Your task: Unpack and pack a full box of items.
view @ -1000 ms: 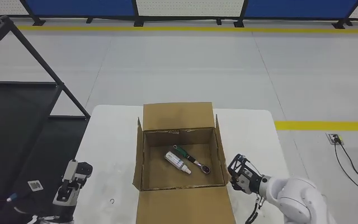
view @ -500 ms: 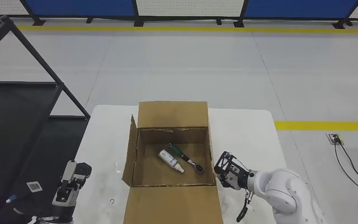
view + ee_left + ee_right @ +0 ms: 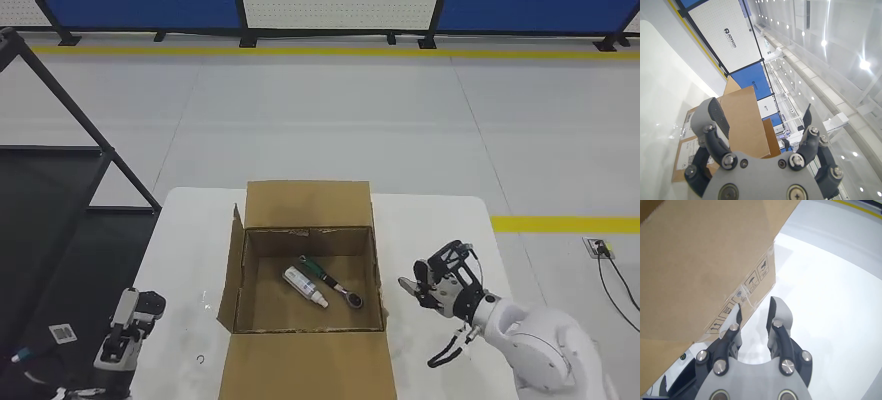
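**Open box, two items inside — both grippers empty**

While the box [image 3: 308, 203] stands with its flaps open on the table [image 3: 450, 220], a ratchet wrench [image 3: 338, 284] and a small white bottle [image 3: 306, 284] lie side by side on its floor. The right gripper [image 3: 755, 305] sits just beside the box's right wall, fingers part-open and holding nothing. The left gripper [image 3: 761, 106] hangs well off the box's left side, spread wide and also empty. The wrench is probably dense, stiff and smooth — best pinched across its green-ended handle. The bottle looks light and round, apt to roll, so grip it across the body. The cardboard likely slides and flexes if nudged.
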You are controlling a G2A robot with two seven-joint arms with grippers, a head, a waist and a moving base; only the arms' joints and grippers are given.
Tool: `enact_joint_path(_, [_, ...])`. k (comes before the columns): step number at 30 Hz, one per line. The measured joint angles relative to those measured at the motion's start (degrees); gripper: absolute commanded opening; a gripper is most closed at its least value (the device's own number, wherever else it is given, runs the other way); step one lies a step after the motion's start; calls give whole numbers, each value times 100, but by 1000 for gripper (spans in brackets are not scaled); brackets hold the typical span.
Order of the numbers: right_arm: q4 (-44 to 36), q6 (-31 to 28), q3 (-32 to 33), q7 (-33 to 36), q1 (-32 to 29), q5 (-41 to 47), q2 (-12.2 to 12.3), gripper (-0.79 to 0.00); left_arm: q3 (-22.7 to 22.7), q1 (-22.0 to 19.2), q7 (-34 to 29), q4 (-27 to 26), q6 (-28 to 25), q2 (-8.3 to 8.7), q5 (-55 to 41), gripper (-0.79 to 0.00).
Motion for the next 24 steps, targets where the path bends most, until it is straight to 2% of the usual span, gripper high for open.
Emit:
enact_joint_path(13, [39,0,-6,-123,-19,141,-2,0,33,-31,-99,-24,41,8,18,0])
enact_joint_path(18, [267,-239,256,-315,16,1345,31,0,250,-206,-551,-110,282,47,495,0])
enact_joint_path(24, [668,-667,511,213,85,3375,111,0,670,-498,-942,-172,573,80,933,0])
